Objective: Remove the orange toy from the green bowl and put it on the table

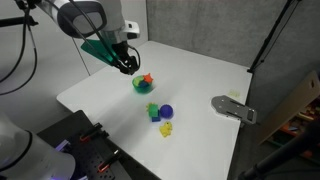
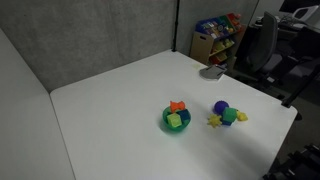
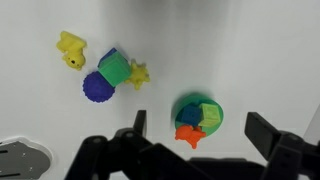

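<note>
The arm comes in from the upper left in an exterior view, wrist angled downward. Its gripper (image 1: 127,64) hovers well above and beside the green bowl (image 2: 164,122), touching nothing. In the wrist view the fingers (image 3: 140,124) are spread wide and empty. The orange toy (image 1: 146,78) sits at the bowl's rim, against a green block (image 2: 176,121). Other toys (image 1: 162,113) lie nearby on the white table (image 1: 205,70).

Directly ahead of the black end effector (image 1: 130,67): orange toy (image 3: 188,134), green bowl (image 3: 181,104) with blue inside. Off to its side: yellow toy (image 3: 70,50), purple ball (image 3: 96,87), green block (image 3: 114,68). White surface (image 3: 250,50).
</note>
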Robot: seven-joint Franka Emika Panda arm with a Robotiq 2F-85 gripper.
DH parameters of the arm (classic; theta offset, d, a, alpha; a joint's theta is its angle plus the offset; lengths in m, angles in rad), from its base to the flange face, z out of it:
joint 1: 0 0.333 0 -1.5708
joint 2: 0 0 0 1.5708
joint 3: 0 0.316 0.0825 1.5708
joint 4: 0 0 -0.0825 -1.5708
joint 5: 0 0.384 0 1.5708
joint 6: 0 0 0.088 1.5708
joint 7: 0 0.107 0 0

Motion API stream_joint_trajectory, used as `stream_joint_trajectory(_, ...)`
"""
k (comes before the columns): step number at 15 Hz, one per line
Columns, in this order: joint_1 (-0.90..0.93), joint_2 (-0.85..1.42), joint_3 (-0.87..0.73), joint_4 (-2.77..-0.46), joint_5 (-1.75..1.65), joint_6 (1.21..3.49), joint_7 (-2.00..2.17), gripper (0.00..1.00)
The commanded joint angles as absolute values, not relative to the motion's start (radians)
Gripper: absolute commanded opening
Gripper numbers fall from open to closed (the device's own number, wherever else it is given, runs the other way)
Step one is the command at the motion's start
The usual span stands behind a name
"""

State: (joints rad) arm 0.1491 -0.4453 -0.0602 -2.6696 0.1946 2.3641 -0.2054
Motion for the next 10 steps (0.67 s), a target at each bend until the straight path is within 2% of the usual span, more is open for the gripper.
stream_joint_trajectory(1,0.143,-0.415,-0.053,-2.632,0.207,2.354,-0.207,1.0)
stream_joint_trajectory(10,0.14,-0.22,0.0,-2.492,0.193,2.374,-0.156,1.0)
